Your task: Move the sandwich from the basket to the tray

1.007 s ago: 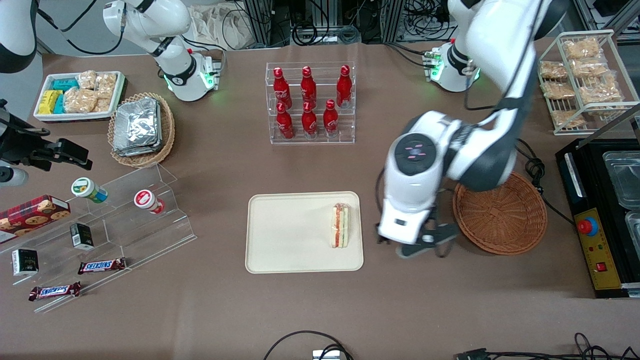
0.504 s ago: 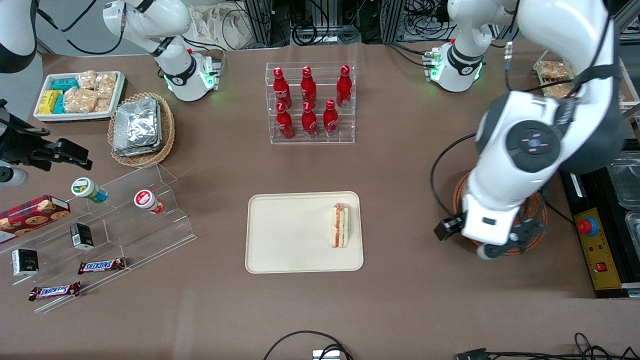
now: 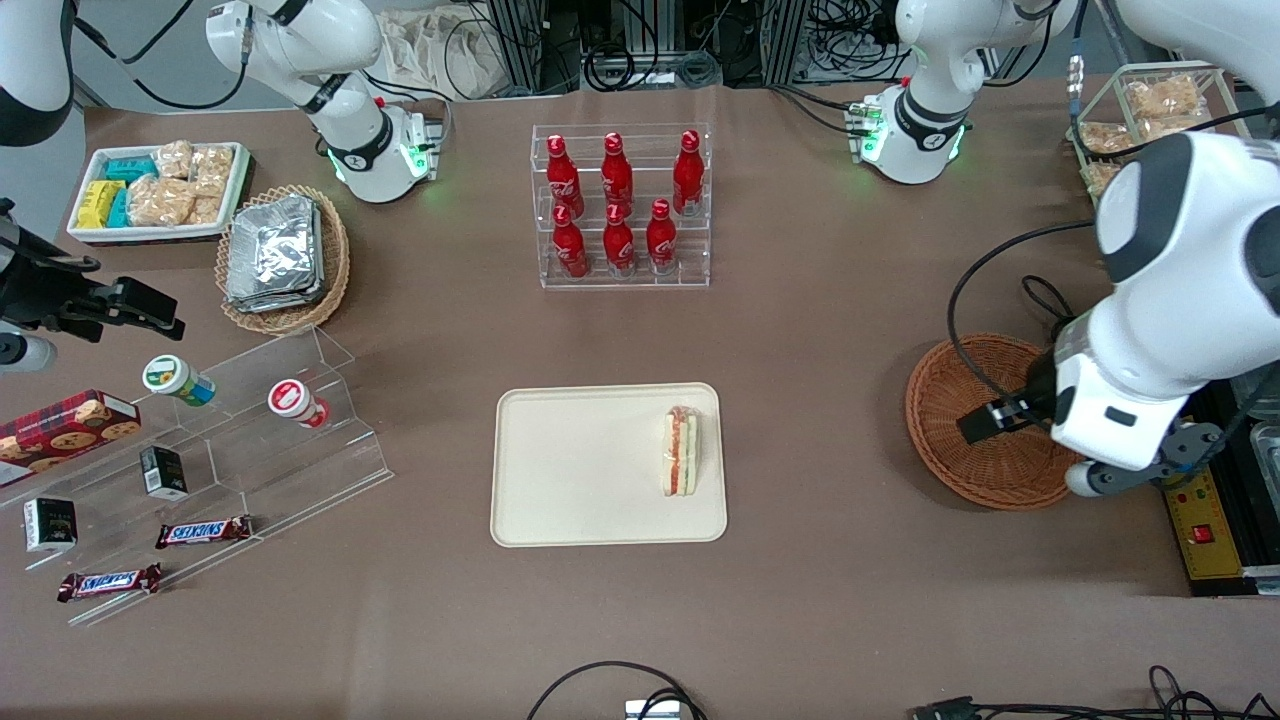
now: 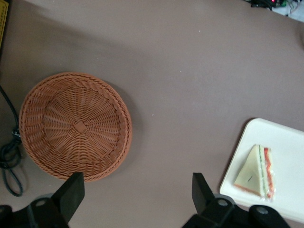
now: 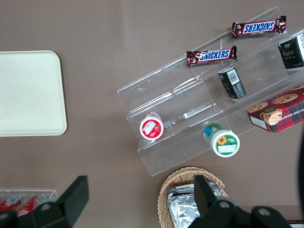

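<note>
Sandwich on tray; 2 Snickers bars (image 5: 211, 56), possibly foil packets (image 5: 190, 209) in basket.

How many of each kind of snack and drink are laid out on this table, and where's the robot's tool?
Red bottles in the clear rack: 6
Snickers bars: 2
Triangular white-bread sandwich on the cream tray: 1
Red cookie box: 1
Total: 10
The tool, open, hangs by the reddish-brown wicker basket, which holds nothing.

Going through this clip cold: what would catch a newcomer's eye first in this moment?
Probably the sandwich lying alone on the cream tray at the table's middle, near the tray edge that faces the working arm's end. Next, the empty reddish-brown wicker basket toward that end, with the gripper above the table beside it, fingers open and holding nothing. The rack of red bottles stands farther from the front camera than the tray.
</note>
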Controlling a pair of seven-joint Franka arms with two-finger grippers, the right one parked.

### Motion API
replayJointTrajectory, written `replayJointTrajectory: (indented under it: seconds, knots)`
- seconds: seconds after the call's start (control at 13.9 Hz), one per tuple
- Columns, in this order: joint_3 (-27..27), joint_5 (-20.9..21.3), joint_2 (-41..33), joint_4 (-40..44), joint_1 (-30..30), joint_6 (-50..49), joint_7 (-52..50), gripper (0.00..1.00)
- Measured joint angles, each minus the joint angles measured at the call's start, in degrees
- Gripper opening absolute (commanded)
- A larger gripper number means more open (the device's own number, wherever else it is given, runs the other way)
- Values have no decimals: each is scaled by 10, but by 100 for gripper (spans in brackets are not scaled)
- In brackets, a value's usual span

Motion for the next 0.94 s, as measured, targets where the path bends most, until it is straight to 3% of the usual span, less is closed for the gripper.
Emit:
replayJointTrajectory:
  seconds: [0.43, 0.94]
  knots:
    - [61, -4, -94, -70, 11, -24, 189, 100]
    - [87, -15, -225, -162, 11, -44, 264, 100]
